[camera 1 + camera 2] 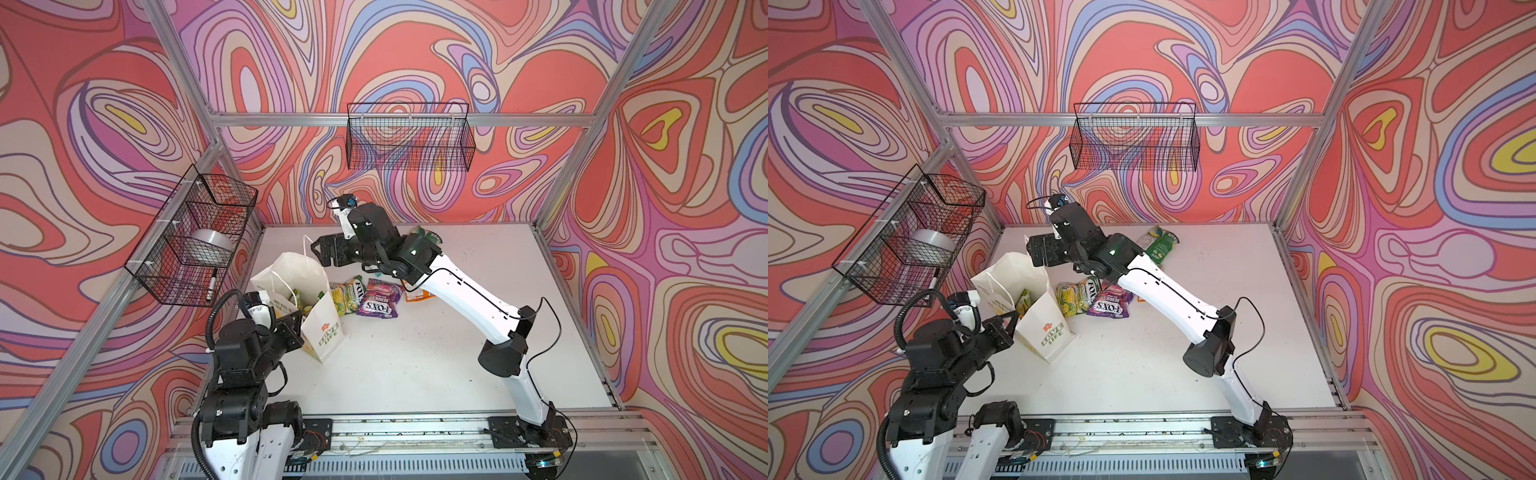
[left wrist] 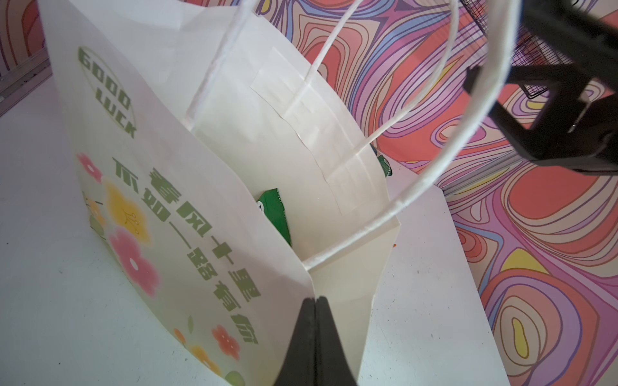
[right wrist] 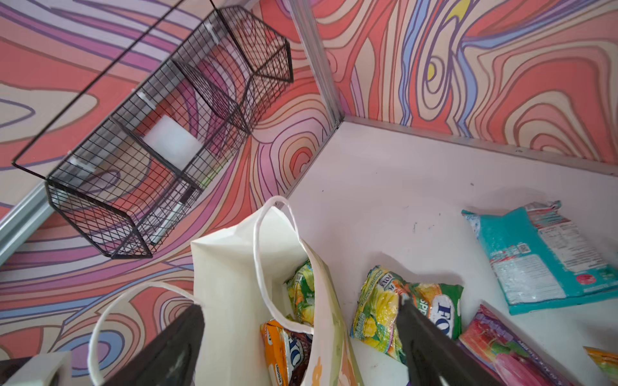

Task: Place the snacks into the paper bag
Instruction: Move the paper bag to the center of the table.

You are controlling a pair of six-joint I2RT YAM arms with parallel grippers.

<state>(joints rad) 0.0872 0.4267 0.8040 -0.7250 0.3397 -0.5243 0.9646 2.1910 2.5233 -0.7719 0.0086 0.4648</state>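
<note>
**Bag pinched open, right fingers empty over the mouth**

The paper bag [image 1: 323, 332] stands upright on the left side of the worktop [image 1: 415, 365], close to the left arm, mouth open. The left fingers [image 2: 301, 337] are pressed together, clamped on the bag's rim at a corner fold. The right fingers [image 3: 423, 334] are spread wide with nothing between them. They hover above the bag mouth; can't tell if one brushes a cord handle.

Inside the bag:
- yellow-green packet [image 3: 302, 294], high up near the mouth
- orange packet [image 3: 279, 351], just beside it, deeper in
- green packet [image 2: 276, 214], leaning on the inner wall, seen in the left wrist view

Loose on the worktop:
- second yellow-green packet [image 1: 347, 296], just right of the bag
- purple packet [image 1: 379, 302] with white "FOX'S" print, side by side with it
- loose orange packet [image 1: 417, 296], next along and partly hidden under the right arm
- teal packet [image 3: 535, 257], farther back, printed label side up
- dark green packet [image 1: 1160, 245], near the back edge, partly behind the right arm
</note>
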